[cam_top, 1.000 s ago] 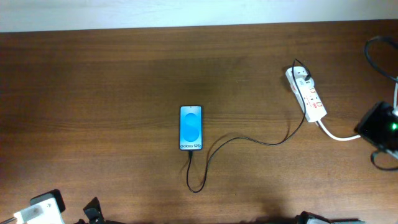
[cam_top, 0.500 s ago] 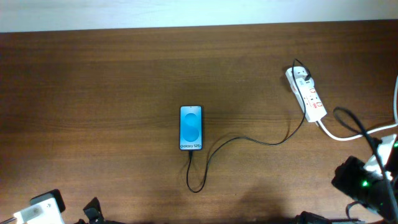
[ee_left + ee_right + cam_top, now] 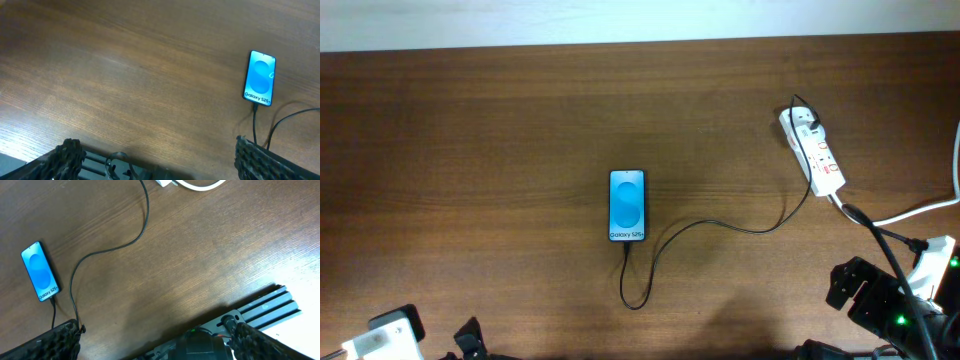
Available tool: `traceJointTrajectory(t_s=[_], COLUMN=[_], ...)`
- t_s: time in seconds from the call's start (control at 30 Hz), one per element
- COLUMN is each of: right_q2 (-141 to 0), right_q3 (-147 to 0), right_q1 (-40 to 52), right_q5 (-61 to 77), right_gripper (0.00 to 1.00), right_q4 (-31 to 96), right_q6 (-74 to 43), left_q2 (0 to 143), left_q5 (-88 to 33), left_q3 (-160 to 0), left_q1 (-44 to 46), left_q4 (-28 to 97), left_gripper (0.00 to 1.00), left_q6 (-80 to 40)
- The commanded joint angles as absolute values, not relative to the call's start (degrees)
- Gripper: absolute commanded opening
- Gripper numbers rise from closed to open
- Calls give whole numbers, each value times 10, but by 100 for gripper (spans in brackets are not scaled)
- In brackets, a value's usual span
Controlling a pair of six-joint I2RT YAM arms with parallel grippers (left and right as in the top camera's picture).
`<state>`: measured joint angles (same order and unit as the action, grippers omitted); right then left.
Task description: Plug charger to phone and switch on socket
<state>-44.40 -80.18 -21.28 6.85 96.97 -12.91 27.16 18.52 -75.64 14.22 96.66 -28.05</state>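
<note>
On the counter [image 3: 470, 150] the phone [image 3: 627, 205] lies flat near the middle, screen up, in the same place as one second ago. The charger [image 3: 720, 224] runs from its lower edge, where the small tip touches it, makes a loop and goes to the far end of the socket [image 3: 812, 150] at the right; both have not shifted. What changed is my right arm [image 3: 880, 300]: before it was at the right edge near the white cord [image 3: 910, 212], now it is lower, in the near right corner. The right fingers [image 3: 55, 342] are spread wide and grasp nothing. The left fingers [image 3: 62, 160] are released too, well apart from the phone.
</note>
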Motion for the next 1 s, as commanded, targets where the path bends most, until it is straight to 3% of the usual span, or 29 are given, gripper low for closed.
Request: traceJointTrajectory(t_s=[0.0, 0.23, 0.43, 0.57, 0.7, 0.83, 0.97], right_q2=[-441, -432, -358, -286, -224, -181, -170], right_q3=[-797, -797, -795, -741, -601, -424, -360], right_q1=[-210, -210, -210, -210, -218, -210, -149], right_q5=[77, 86, 124, 172, 254, 399, 355], right_gripper=[98, 98, 98, 98, 98, 98, 98], right_q4=[968, 943, 871, 811, 696, 466, 336], right_q6=[-125, -104, 19, 43, 43, 40, -29], left_q2=[271, 271, 271, 271, 271, 271, 271], left_q5=[193, 193, 193, 193, 193, 193, 193], left_q3=[-758, -758, -758, -758, -758, -758, -758], left_q1=[141, 141, 141, 141, 141, 141, 141], left_q4=[967, 967, 967, 967, 967, 967, 967], left_gripper=[99, 100, 99, 99, 99, 99, 99], left_q6=[-277, -277, -277, -277, -277, -277, -277])
